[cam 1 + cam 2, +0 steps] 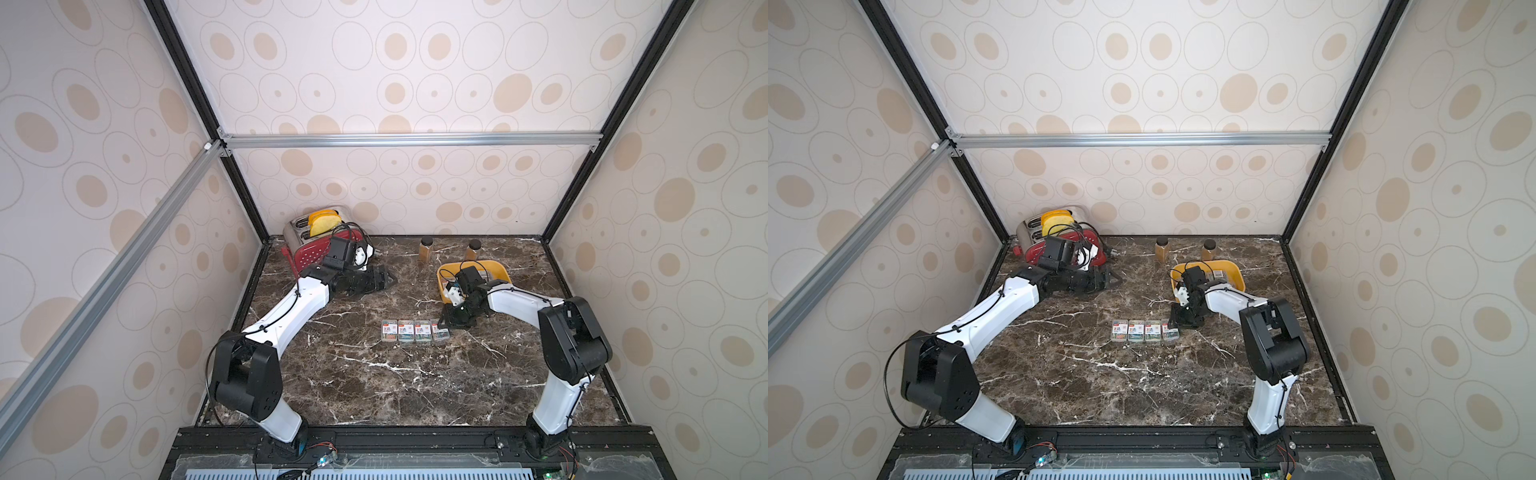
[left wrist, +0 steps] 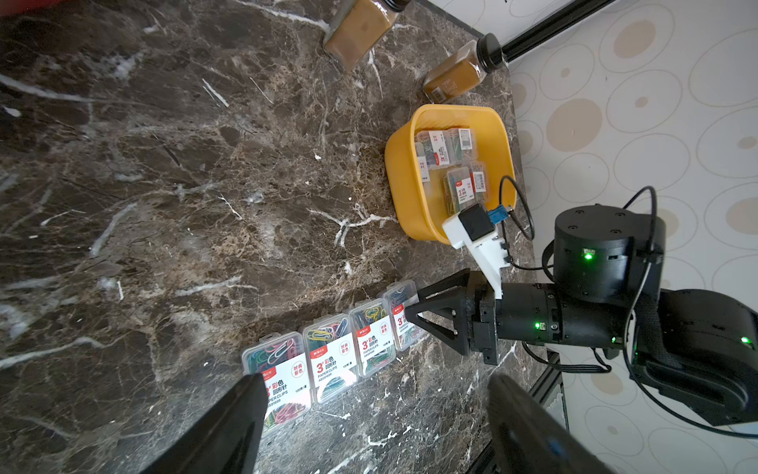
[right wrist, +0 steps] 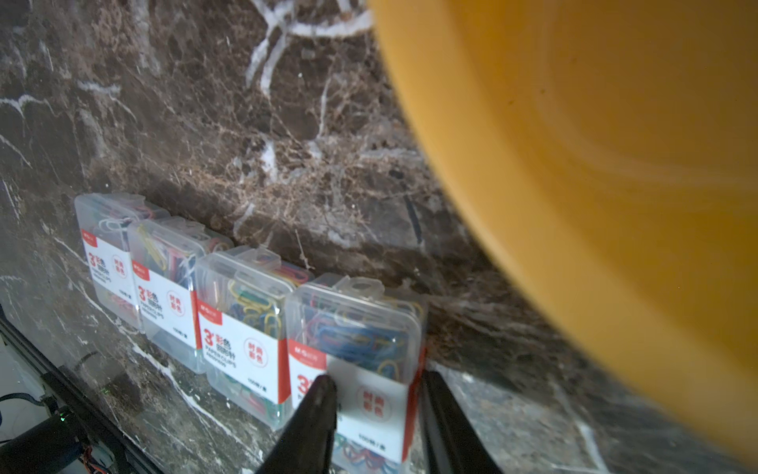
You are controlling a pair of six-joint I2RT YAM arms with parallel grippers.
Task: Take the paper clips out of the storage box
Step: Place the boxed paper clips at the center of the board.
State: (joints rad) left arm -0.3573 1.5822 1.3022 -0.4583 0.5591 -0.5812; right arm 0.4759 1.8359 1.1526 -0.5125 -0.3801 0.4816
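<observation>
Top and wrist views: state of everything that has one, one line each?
left gripper: open, empty.
right gripper: jaws narrowly apart at end case, grip unclear.
row of four clip cases: lids shut, flat, labels up.
storage box: upright, jumbled cases inside.
spice bottles: both upright, capped.
toaster: yellow slices in slots.

Open tabletop (image 1: 399,291) between toaster (image 1: 306,252) and tray (image 1: 501,269)
</observation>
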